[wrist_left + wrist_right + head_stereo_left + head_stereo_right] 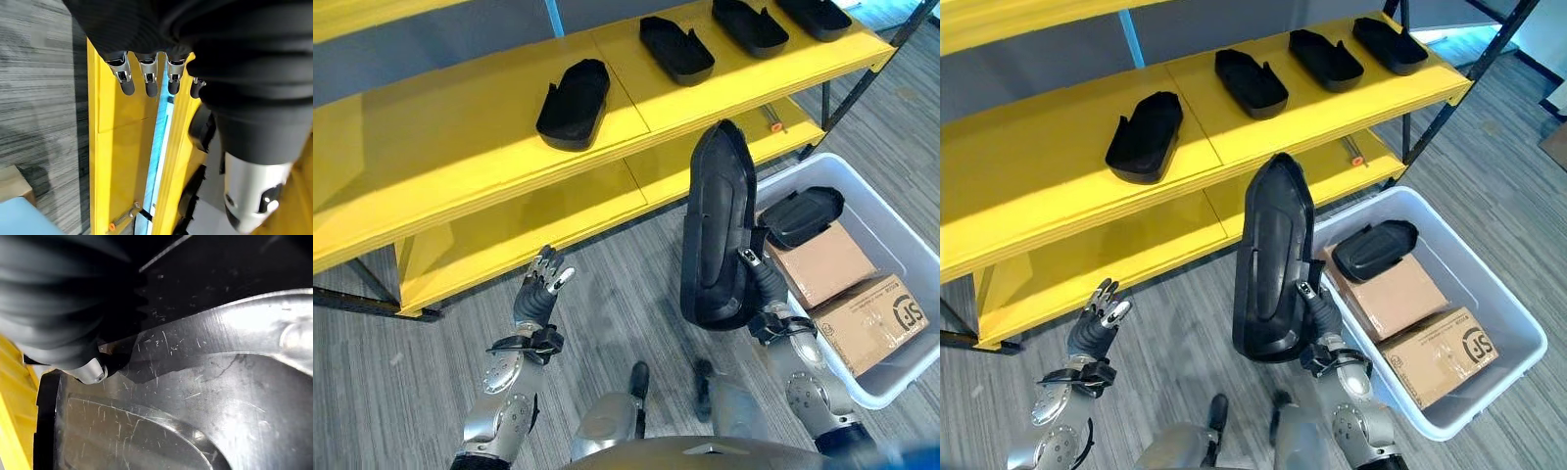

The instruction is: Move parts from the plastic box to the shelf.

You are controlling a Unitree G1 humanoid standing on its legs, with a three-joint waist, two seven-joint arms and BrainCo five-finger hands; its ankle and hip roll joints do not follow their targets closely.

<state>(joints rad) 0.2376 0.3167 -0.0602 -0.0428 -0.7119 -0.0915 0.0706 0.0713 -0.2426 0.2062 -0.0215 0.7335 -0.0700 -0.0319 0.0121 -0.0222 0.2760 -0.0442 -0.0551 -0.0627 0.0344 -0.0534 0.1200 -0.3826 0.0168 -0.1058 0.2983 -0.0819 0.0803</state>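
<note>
Right hand [762, 284] gripping black part [715, 230] upright, wrist view showing its scratches

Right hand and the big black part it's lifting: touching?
Touching. In the left eye view the right hand has its fingers curled round the edge of the black part, holding it upright above the floor beside the plastic box.

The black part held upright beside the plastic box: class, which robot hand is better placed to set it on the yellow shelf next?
Probably the right. The right robot hand already grips the black part, raised before the yellow shelf. The left robot hand hangs open and apart from it.
</note>
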